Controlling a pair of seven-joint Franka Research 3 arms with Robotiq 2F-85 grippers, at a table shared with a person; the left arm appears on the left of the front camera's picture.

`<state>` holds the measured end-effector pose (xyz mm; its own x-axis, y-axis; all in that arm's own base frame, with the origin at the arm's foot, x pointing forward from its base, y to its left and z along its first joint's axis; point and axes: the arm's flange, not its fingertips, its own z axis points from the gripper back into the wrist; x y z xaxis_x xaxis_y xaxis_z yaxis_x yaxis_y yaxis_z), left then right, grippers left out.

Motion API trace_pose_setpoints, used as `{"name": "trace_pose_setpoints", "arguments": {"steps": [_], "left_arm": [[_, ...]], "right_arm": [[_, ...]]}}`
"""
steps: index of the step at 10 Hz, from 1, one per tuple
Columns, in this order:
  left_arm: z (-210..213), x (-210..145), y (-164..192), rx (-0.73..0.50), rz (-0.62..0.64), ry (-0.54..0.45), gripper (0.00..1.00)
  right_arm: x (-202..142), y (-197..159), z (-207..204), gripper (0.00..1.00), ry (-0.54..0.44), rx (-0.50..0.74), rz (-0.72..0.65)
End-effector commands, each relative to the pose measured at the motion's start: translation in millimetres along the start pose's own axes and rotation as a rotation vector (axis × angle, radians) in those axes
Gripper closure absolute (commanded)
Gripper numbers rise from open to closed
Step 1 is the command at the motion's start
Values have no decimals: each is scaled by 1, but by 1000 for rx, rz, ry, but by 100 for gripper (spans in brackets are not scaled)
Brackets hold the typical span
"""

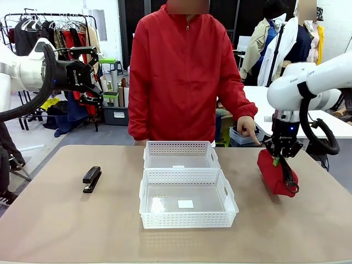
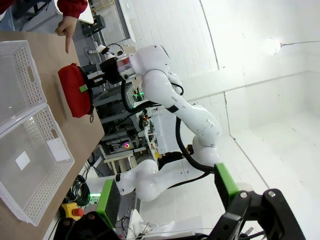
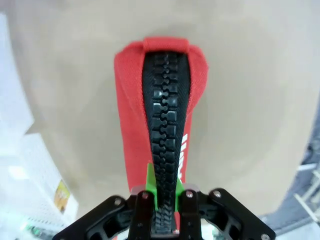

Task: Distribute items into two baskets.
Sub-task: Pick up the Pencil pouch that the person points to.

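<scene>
— What sits on the tan table (image 1: 60,231)?
— Mid-table, a larger white basket (image 1: 187,220) touches a smaller basket (image 1: 179,147) that lies toward the far edge. A black stapler (image 1: 92,179) lies flat near the left edge. A red pouch (image 1: 274,180) is near the right edge, with a person's hand (image 1: 248,127) pointing down just beside it.
— And the claws?
— The right gripper (image 1: 280,158) is clenched on the pouch's zipper top. The left gripper (image 1: 92,74) is spread wide and empty, raised over the left side. A clothes rack (image 1: 49,25) stands behind it.

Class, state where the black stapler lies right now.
In the front view the stapler lies on the table at its left side, left of the larger basket, apart from it.
</scene>
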<state>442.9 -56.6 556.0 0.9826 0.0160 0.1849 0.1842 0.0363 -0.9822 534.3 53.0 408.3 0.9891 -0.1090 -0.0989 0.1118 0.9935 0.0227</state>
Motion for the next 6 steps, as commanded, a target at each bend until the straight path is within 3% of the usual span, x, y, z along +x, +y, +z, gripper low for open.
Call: {"name": "trace_pose_setpoints", "arguments": {"steps": [1, 6], "left_arm": [[1, 0, -2, -2, -3, -1, 0], [1, 0, -2, -2, -3, -1, 0]], "right_arm": [[-18, 7, 53, 100, 27, 88, 24], [-44, 18, 183, 100, 18, 162, 43]]}}
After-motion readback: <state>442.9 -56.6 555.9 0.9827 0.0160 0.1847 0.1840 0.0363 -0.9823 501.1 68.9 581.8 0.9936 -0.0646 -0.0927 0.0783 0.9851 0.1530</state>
